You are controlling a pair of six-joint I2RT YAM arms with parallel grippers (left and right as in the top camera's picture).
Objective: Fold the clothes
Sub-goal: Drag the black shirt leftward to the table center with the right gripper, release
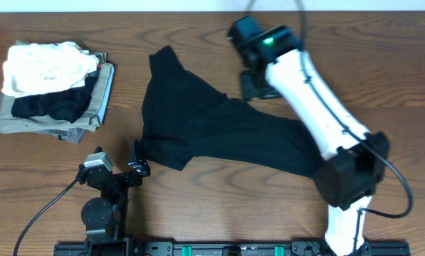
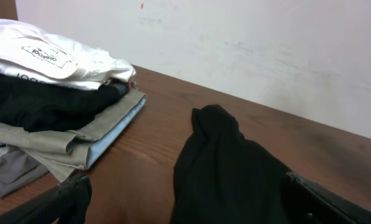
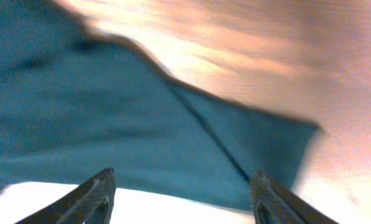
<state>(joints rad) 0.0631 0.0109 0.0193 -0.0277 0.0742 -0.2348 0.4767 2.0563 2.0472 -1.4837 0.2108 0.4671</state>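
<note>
Overhead: wood table (image 1: pixel 219 192), black T-shirt (image 1: pixel 205 124) sprawled crumpled mid-table. Folded pile (image 1: pixel 52 85) far left. Right gripper (image 1: pixel 257 84) at shirt's top-right edge, fingers apart. Left gripper (image 1: pixel 137 168) by bottom-left corner, fingers spread too.

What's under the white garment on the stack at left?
A folded black piece lies directly under the white garment, then grey folded ones with a light blue edge. Anything deeper in the stack is covered.
</note>
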